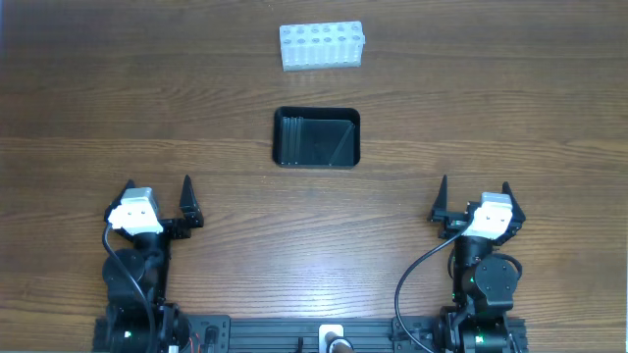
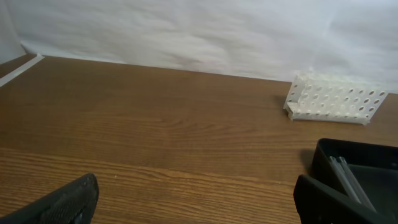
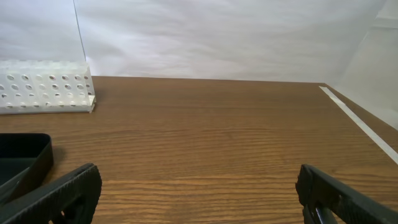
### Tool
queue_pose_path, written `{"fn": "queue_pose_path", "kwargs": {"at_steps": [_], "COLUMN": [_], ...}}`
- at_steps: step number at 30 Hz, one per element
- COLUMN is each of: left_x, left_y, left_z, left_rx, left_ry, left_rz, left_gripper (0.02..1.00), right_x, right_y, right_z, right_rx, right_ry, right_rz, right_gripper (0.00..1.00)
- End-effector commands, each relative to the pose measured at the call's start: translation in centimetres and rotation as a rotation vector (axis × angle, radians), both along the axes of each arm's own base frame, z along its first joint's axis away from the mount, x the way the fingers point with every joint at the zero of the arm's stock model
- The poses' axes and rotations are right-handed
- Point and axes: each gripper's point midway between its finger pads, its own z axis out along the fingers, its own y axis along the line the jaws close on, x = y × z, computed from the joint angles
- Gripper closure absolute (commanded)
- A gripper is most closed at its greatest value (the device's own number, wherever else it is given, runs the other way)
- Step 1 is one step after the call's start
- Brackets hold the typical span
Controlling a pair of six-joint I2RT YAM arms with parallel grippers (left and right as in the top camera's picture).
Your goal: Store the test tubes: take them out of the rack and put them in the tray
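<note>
1. Sitting upright at the far middle of the wooden table (image 1: 147, 98) is the white rack (image 1: 322, 46).
2. Black tray (image 1: 317, 164) is near it on the arms' side, not touching.
3. Clear test tubes (image 1: 292, 135) lie flat inside the tray, mostly bunched along its left wall, one slanted.
4. Left gripper (image 1: 158, 186) is back near its base, fingers spread wide, holding nothing.
5. Right gripper (image 1: 475, 186), same deal: spread wide, nothing in it, well apart from the tray.
</note>
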Motion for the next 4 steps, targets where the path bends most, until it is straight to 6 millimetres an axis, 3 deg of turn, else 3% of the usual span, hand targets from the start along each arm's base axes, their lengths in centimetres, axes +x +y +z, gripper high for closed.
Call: {"fn": "queue_pose_path", "kwargs": {"at_steps": [1,4], "left_x": [0.0,0.0], "left_y": [-0.05,-0.05], "left_z": [-0.16,-0.16], "left_rx": [0.016,0.016], "left_ry": [0.002,0.002], "left_rz": [-0.007,-0.007], "left_gripper": [0.018,0.018], "right_x": [-0.03,-0.03], "right_y": [-0.05,-0.05], "right_z": [-0.17,-0.17], "right_rx": [0.009,0.009], "right_ry": [-0.001,-0.001], "right_rz": [-0.001,-0.001], "right_gripper": [0.009,0.009]}}
